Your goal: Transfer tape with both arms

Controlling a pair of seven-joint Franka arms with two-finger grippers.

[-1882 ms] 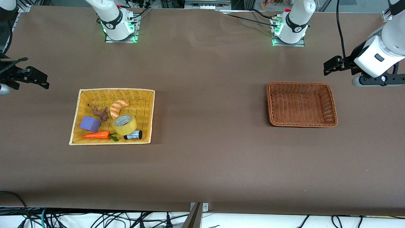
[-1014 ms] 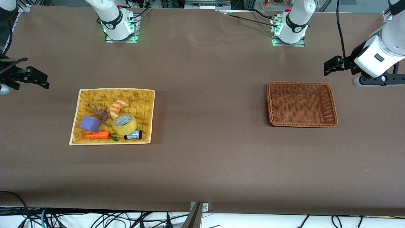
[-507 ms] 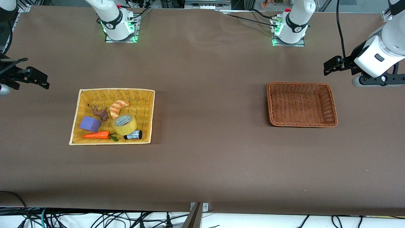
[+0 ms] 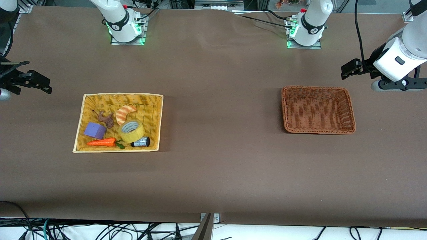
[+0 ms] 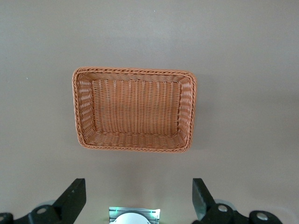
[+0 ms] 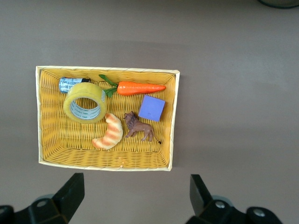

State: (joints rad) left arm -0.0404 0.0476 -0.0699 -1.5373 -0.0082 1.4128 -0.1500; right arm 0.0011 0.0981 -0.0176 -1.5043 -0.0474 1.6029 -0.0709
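Observation:
The yellow tape roll (image 4: 133, 135) lies flat in the yellow basket (image 4: 123, 94) toward the right arm's end of the table, between the croissant and the small cylinder. It also shows in the right wrist view (image 6: 85, 88). My right gripper (image 4: 5, 90) hangs high over bare table beside that basket; its fingers stand wide open and empty in the right wrist view (image 6: 135, 184). My left gripper (image 4: 398, 84) hangs high over the table beside the empty brown basket (image 4: 317, 88), open and empty in the left wrist view (image 5: 138, 189).
The yellow basket (image 6: 107, 69) also holds an orange striped croissant (image 4: 124, 112), a brown lion figure (image 4: 106, 119), a purple block (image 4: 94, 130), a carrot (image 4: 101, 142) and a black-and-white cylinder (image 4: 140, 142). The brown basket (image 5: 133, 71) lies toward the left arm's end.

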